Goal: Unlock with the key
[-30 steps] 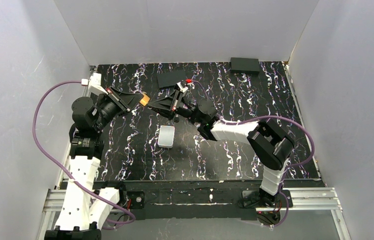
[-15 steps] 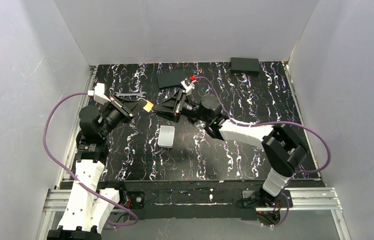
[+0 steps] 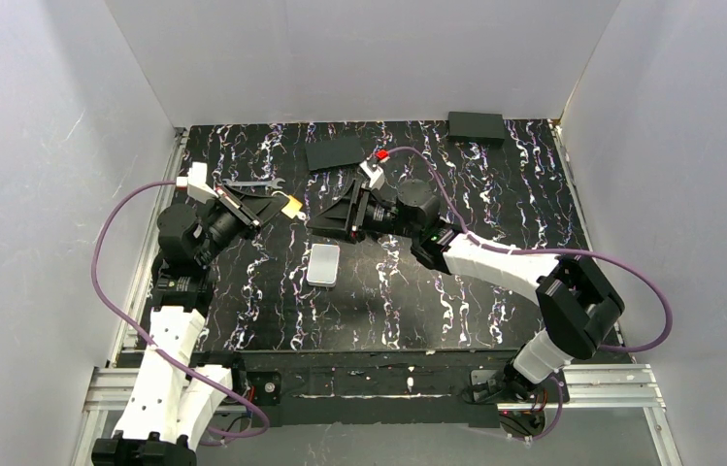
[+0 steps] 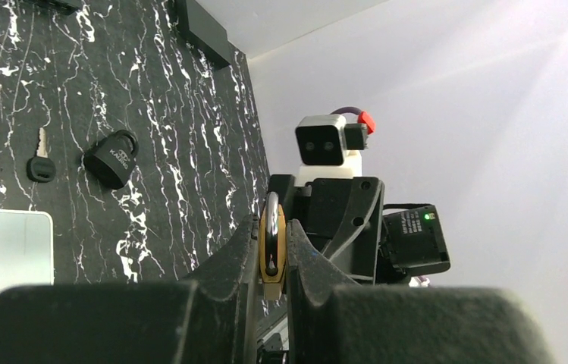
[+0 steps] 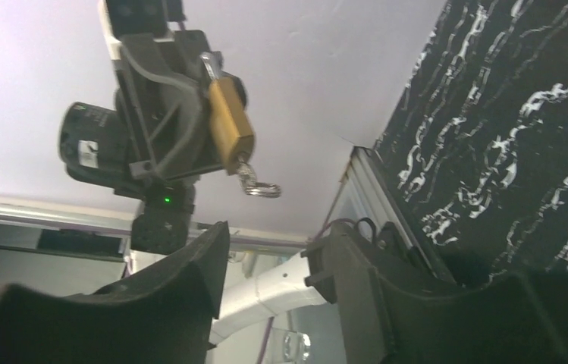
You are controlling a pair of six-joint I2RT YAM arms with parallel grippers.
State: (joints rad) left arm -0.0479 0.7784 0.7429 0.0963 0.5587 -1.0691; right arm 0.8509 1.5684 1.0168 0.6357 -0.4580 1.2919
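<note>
My left gripper (image 4: 271, 254) is shut on a brass padlock (image 4: 271, 236) and holds it up in the air (image 3: 291, 206). In the right wrist view the brass padlock (image 5: 229, 125) has a small silver ring piece (image 5: 260, 186) hanging from its underside. My right gripper (image 5: 273, 239) is open and empty, a short way from the padlock (image 3: 316, 219). The key (image 4: 39, 161), black-headed, lies flat on the table beside a black padlock (image 4: 111, 158). In the top view the right arm hides both.
A silver flat box (image 3: 323, 264) lies mid-table in front of both grippers. A silver wrench (image 3: 252, 183) lies behind the left arm. Two black boxes (image 3: 335, 152) (image 3: 476, 126) sit along the back edge. White walls enclose the black marbled table (image 3: 456, 291).
My right gripper has gone from shut at the brass padlock to open and has drawn back to the right. The left arm has shifted the padlock slightly right and nearer.
</note>
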